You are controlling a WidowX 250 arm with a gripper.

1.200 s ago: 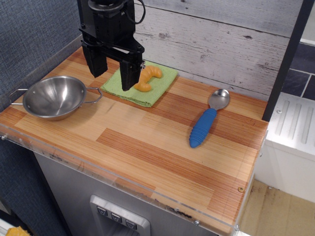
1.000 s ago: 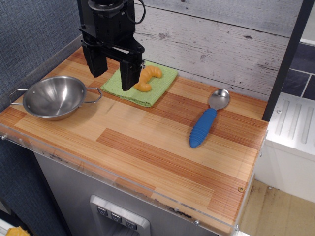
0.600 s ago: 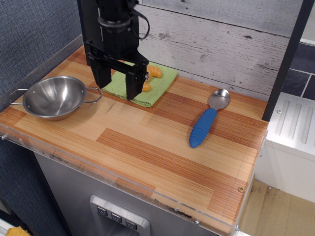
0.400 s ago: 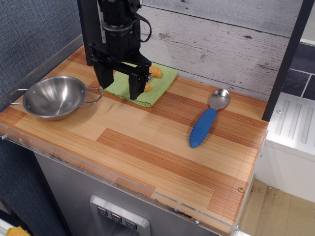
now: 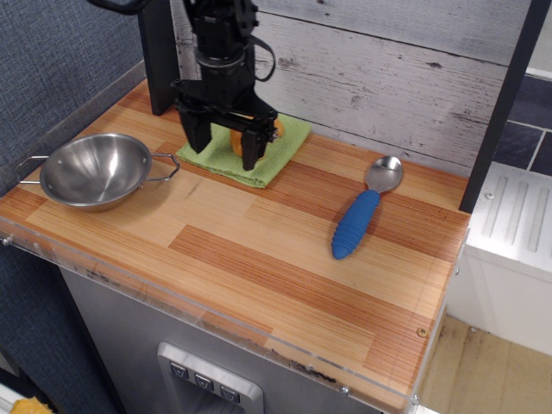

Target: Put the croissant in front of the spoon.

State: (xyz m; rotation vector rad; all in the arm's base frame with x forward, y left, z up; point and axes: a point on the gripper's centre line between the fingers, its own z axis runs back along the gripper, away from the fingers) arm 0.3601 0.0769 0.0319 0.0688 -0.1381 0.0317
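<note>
Showing a wooden countertop seen from above and in front, with a black robot arm reaching down near the back wall. The gripper hangs low over a folded green cloth at the back of the counter, its two black fingers spread wide apart and pointing down. Behind the right finger lies the croissant, a small orange-yellow toy resting on the cloth and partly hidden by the gripper; whether the fingers touch it cannot be told. Well to the right lies the spoon, with a thick ribbed blue handle pointing toward the front of the counter and a shiny metal bowl toward the wall. At the left edge of the counter sits a two-handled steel bowl.
</note>
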